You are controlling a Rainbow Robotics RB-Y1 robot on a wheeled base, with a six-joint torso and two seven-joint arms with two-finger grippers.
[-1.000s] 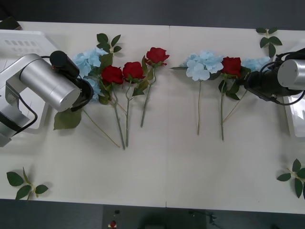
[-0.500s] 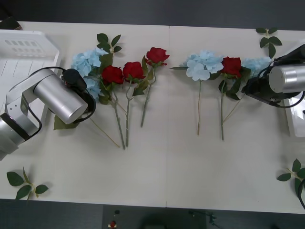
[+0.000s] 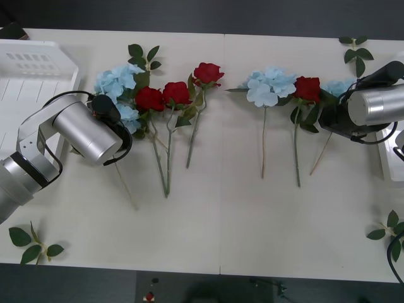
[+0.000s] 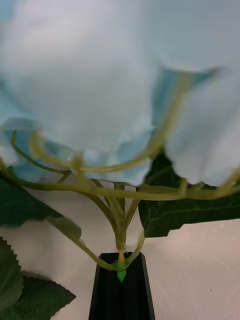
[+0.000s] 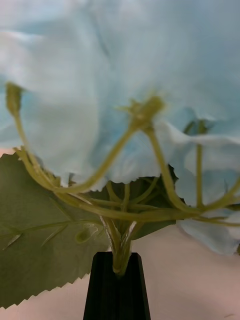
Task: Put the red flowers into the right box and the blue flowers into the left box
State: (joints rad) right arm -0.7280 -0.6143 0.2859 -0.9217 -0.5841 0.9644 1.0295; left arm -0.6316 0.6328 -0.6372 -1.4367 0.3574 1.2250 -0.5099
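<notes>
Blue flowers (image 5: 125,100) pinched at stem in left end effector (image 5: 117,280), right (image 4: 120,285) likewise.

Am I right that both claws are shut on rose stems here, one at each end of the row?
Not roses. Both wrist views show pale blue flower clusters: the left claw is shut on a blue flower, and the right claw on another blue flower. The rest stands.

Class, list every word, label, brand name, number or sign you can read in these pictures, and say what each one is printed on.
None: no readable text anywhere.
The blue flowers, red flowers, left box, right box and table carry no print.
The left gripper and right gripper, each shut on a blue flower stem, show no markings.
</notes>
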